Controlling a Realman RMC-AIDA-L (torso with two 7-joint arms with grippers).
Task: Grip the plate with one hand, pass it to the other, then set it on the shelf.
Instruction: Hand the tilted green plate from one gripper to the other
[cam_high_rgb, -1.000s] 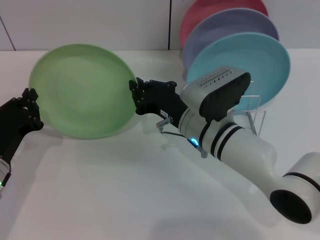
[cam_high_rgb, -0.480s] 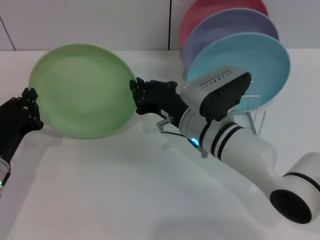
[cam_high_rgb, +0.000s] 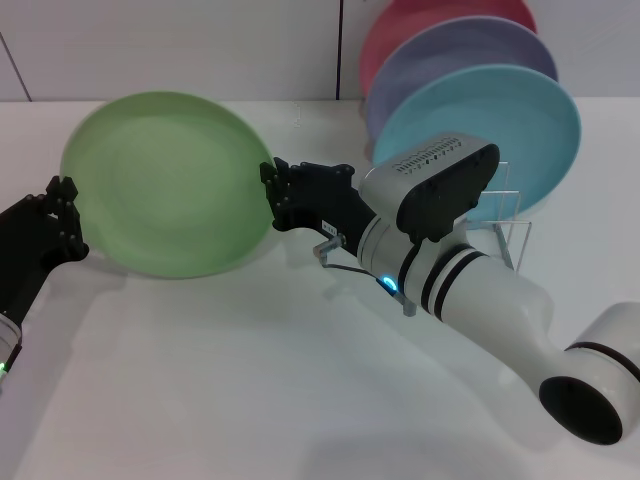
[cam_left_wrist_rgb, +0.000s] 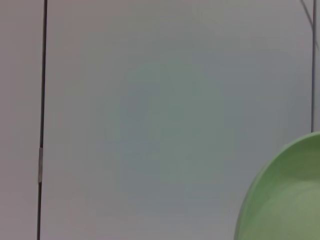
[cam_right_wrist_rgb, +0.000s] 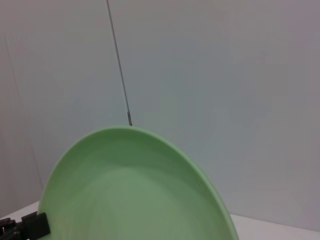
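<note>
Both grippers meet the green plate (cam_high_rgb: 165, 182) at opposite edges, holding it tilted up off the white table (cam_high_rgb: 250, 380), its hollow face turned toward the camera. On the left, the left gripper (cam_high_rgb: 64, 215) reaches in from the lower corner on a black wrist, its black fingers at the plate's left rim; whether they are clamped or merely touching cannot be told. From the right, the right gripper (cam_high_rgb: 272, 197) stretches across the table on a thick white arm with black bands, a small blue light and a grey ribbed head, and its black fingers are closed on the plate's right rim. The plate is round, shallow and smooth, a plain matte light green with a low raised edge, and the right wrist view shows its curved rim (cam_right_wrist_rgb: 165, 150) against a pale panelled wall (cam_right_wrist_rgb: 210, 90). Behind the right arm stands a thin wire rack (cam_high_rgb: 512, 228) at the table's far right, holding three more plates on edge: a turquoise plate (cam_high_rgb: 500, 130) in front, a lavender plate (cam_high_rgb: 450, 55) behind it, and a pink plate (cam_high_rgb: 420, 15) at the back.
</note>
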